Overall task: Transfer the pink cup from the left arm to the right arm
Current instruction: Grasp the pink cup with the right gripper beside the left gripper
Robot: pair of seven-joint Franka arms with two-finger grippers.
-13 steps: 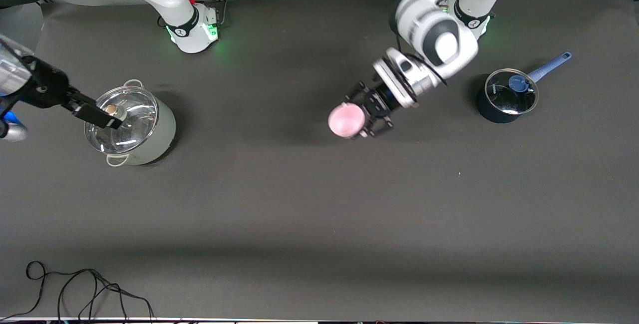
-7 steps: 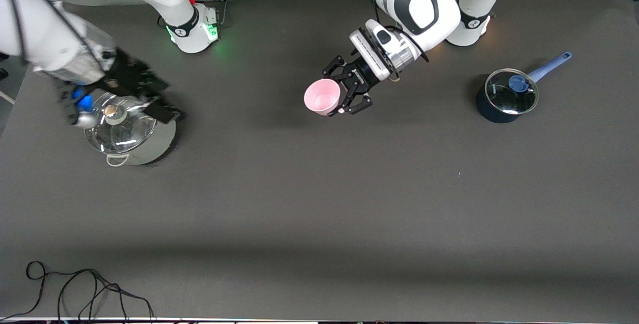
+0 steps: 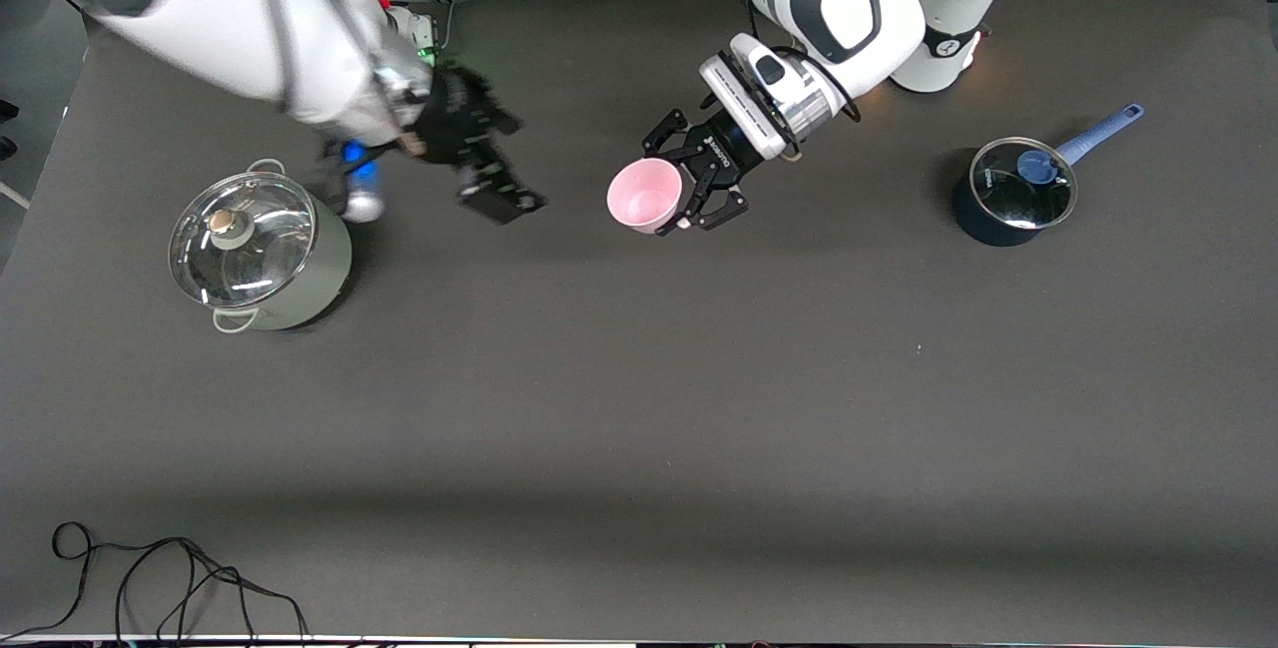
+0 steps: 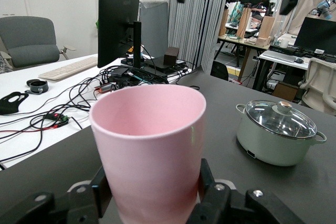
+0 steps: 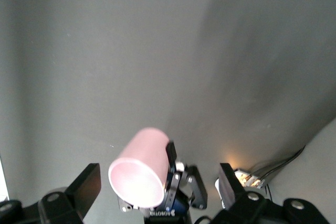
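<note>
**Pink cup held aloft between two pots**

A pale green pot [image 3: 262, 254] with a glass lid [image 3: 242, 231] and a brass-coloured knob stands toward the right arm's end of the bench [image 3: 639, 408]. A small dark saucepan [image 3: 1008, 197] with a glass lid, a blue knob and a blue handle stands toward the left arm's end. A black cable [image 3: 150, 578] lies coiled at the bench edge nearest the front camera. Nothing stands between the two grippers — only bare dark bench.

White lettering on the left gripper's body is too small to read.

The left gripper [image 3: 687, 191] has its jaws closed on the pink cup [image 3: 645, 195], held in the air over the middle of the bench, mouth turned upward. The cup is plain, pale pink, tapered, without a handle — its inside looks empty. The right gripper [image 3: 489, 184] hangs over the bench between the green pot and the cup, jaws spread wide, apart from the cup.
</note>
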